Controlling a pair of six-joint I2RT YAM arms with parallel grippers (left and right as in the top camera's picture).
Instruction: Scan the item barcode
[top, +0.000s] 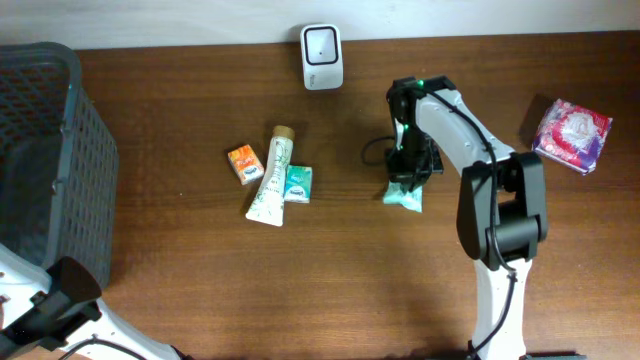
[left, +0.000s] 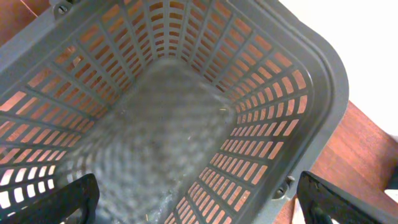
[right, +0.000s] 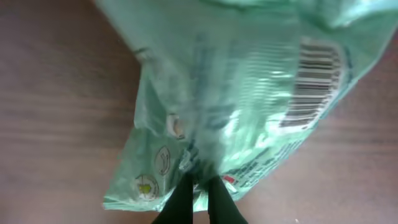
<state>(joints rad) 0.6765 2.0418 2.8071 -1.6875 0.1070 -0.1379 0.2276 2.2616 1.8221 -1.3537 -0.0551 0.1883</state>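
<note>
Green packet (right: 236, 106) blurred, top cut off; right claw (right: 200, 193) pinching it.

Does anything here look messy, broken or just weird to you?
Nothing spilled or broken. Only the green packet stands out: pinched at one edge by the right gripper, it is crumpled and skewed.

Right end effector (right: 199, 196) pinched shut, pointing down; left end effector (left: 202, 202) fully spread

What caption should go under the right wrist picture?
Right gripper pinches a shiny green packet, its barcode showing, wooden table behind.
</note>
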